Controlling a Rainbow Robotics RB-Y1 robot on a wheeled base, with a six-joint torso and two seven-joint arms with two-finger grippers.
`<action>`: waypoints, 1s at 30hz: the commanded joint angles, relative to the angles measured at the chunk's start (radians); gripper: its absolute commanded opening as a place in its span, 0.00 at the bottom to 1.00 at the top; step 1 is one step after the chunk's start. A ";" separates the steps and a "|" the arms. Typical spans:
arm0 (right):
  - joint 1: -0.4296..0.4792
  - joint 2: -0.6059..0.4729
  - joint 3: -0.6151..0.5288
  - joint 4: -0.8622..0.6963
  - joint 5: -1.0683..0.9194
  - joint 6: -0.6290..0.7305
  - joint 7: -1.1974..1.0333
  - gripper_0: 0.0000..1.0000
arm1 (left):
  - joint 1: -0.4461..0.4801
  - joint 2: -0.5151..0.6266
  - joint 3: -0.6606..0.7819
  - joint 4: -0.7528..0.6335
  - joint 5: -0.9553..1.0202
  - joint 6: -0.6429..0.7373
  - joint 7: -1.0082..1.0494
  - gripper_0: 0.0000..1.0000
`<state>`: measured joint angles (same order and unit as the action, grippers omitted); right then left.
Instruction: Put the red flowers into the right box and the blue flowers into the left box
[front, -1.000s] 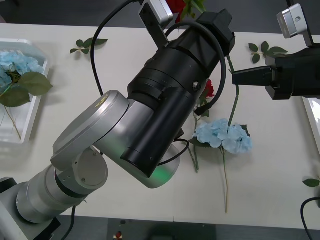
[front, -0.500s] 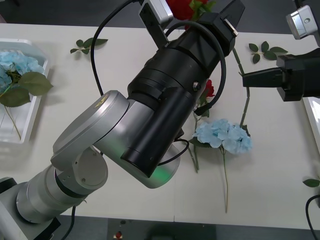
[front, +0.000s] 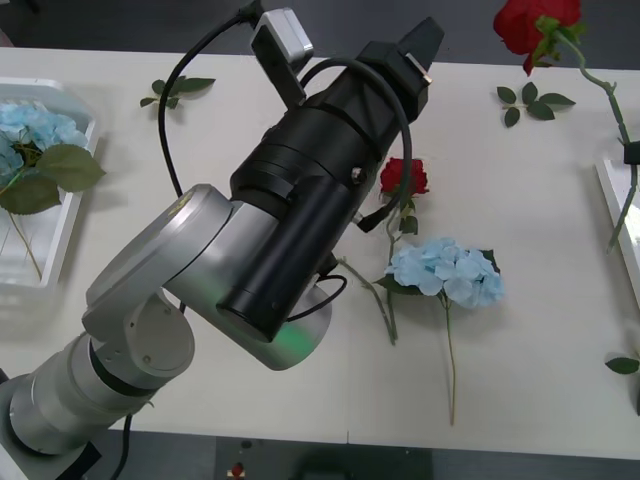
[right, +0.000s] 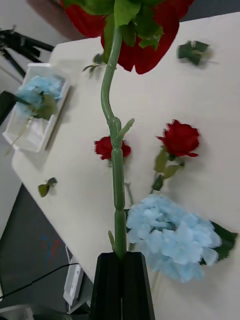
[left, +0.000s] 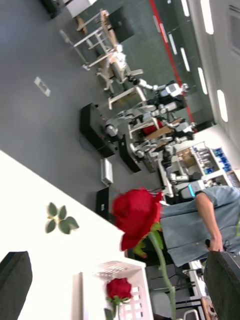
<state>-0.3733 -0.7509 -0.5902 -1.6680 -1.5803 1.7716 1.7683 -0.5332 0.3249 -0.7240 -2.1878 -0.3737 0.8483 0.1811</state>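
My right gripper (right: 120, 257) is shut on the green stem of a red flower (right: 131, 31), and the bloom (front: 535, 25) is held high over the table's far right corner. Two more red flowers (right: 112, 147) (right: 180, 139) lie mid-table beside a blue flower (front: 445, 270). One of these red flowers (front: 403, 177) shows next to my left forearm. The left box (front: 60, 235) holds blue flowers (front: 30, 125). A sliver of the right box (front: 608, 195) shows at the right edge, and a red flower (left: 119, 289) lies in it. My left gripper (front: 415, 50) hangs open over the table's far middle.
Loose green leaf sprigs lie at the back left (front: 175, 88), back right (front: 530, 103) and front right (front: 623, 365). My left arm (front: 290, 230) reaches across the middle of the table. Beyond the table's far edge is a dark floor with other robots and benches.
My right gripper has carried the red flower to the right, until the arm left the front view. My left arm has swung a little to the left.
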 joint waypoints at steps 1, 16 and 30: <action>0.014 -0.073 -0.014 0.022 0.115 -0.024 -0.029 0.00 | 0.019 0.060 0.011 -0.050 0.067 -0.011 -0.003 1.00; 0.125 -0.197 -0.043 0.100 0.589 -0.236 -0.049 0.00 | 0.079 0.132 -0.043 -0.050 0.317 0.179 -0.023 1.00; 0.125 -0.208 0.061 0.301 0.792 -0.546 -0.046 0.00 | 0.021 0.108 -0.104 0.131 0.400 0.245 0.015 1.00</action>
<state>-0.2287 -0.9193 -0.5292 -1.3799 -0.8000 1.2413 1.7450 -0.4677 0.4580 -0.8345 -2.0829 0.0069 1.0917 0.1793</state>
